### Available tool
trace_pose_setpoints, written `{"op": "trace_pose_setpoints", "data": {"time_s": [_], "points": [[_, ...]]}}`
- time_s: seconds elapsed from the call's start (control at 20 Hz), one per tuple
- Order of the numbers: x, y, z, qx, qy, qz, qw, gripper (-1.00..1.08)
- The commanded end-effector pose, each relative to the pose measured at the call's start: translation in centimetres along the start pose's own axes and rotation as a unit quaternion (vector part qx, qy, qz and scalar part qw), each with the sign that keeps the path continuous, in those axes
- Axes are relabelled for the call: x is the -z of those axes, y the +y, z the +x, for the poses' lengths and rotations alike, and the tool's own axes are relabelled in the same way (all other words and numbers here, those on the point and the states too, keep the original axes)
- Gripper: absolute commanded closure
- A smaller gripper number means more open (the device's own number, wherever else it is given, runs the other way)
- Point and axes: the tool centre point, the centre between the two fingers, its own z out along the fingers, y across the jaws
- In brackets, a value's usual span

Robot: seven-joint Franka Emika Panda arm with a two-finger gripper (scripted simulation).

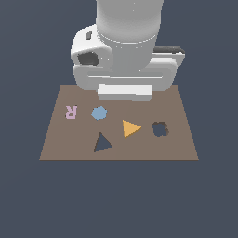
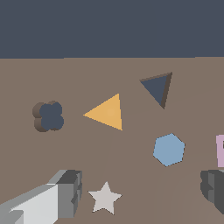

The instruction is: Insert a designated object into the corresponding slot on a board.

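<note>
Triangle [image 1: 130, 128] lies flat on the board [image 1: 56, 144], not yet picked, between the slot [image 1: 102, 143] and the blob cutout [image 1: 160, 129]. In the exterior view the slot sits just beside it, down and to that view's left. Blue hexagon and pink R [image 1: 70, 111] lie further along that side; a pale star [image 2: 104, 197] shows in the wrist view only, close under the gripper.

Risks for you: the triangle is thin and flat, so the fingers could skid over it or push it off instead of gripping. Its corners point differently from the slot's, so you'll likely need to turn it or it will ride on the rim. The blob cutout is near; a nudge could tip the piece into it. The hexagon and star lie clear of the approach.

Gripper [image 2: 140, 192] hangs above the board, fingers [image 2: 65, 192] spread wide, holding nothing. It shows plainly in the exterior view.
</note>
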Motion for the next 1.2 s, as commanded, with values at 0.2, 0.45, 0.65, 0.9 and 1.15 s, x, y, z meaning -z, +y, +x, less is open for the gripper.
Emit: {"op": "trace_pose_setpoints", "data": {"time_s": [0.2,0.45,0.65,0.9,1.15], "points": [[-4.0,-1.3,1.6,0.017,-0.001,0.002,0.9999,-0.92],[-7.2,-2.5,3.0,0.031,-0.001,0.004,0.9995,-0.92],[-8.9,-3.1,3.7,0.038,-0.001,0.005,0.9993,-0.92],[-10.0,-3.5,4.3,0.043,-0.001,0.005,0.9991,-0.92],[-10.1,-3.6,4.3,0.044,-0.002,0.005,0.999,-0.92]]}}
